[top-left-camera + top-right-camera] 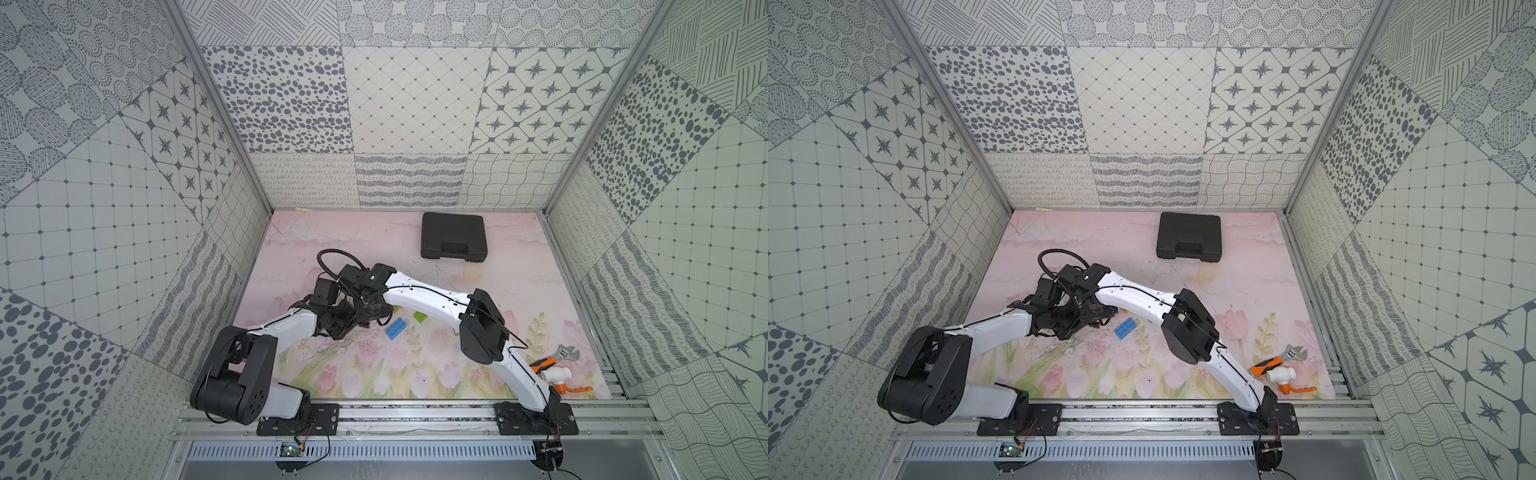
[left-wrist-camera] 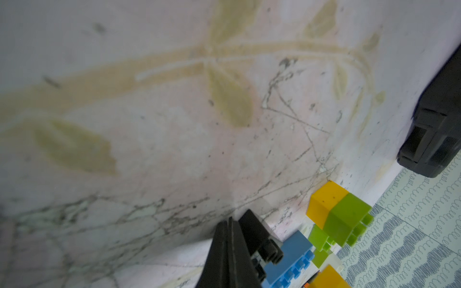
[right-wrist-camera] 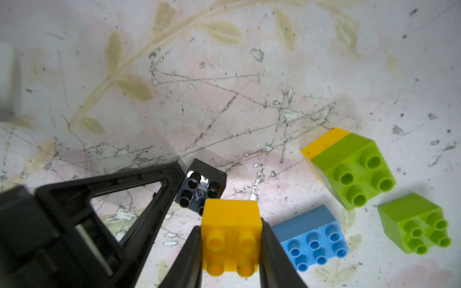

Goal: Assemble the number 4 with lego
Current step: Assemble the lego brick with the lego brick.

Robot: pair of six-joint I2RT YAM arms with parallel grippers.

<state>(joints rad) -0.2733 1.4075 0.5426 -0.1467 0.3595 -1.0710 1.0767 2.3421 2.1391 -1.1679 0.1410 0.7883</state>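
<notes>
The right gripper (image 3: 230,225) is clenched on a yellow brick (image 3: 232,239), one finger flat against each side, with the studs facing the wrist camera. The left gripper (image 2: 228,224) is closed, its fingers pressed together and holding nothing. Its tip touches the side of a black brick (image 3: 200,185) that sits on the mat (image 1: 374,249) just beyond the yellow one. The other bricks lie loose on the mat beside the right gripper: a blue brick (image 3: 310,237) nearest, then a joined yellow and green pair (image 3: 349,167) and a single green brick (image 3: 414,223). They are close together but not touching. No figure 4 is built, and only that pair is joined. In both top views the two wrists overlap near the middle of the mat and hide both grippers and most of the bricks. Only the blue brick (image 1: 398,330) (image 1: 1126,329) shows clearly there, and a little green shows beside the right arm (image 1: 432,299). A white blur cut off at the edge of the right wrist view is too soft to identify. A closed black case (image 1: 454,237) lies near the back wall, well apart from the bricks. A wrench (image 1: 559,353) and a white pipe fitting (image 1: 559,376) sit in the front right corner, close to the side rail. The mat is open between the wrists and the case, and along the front between the two arm bases.
</notes>
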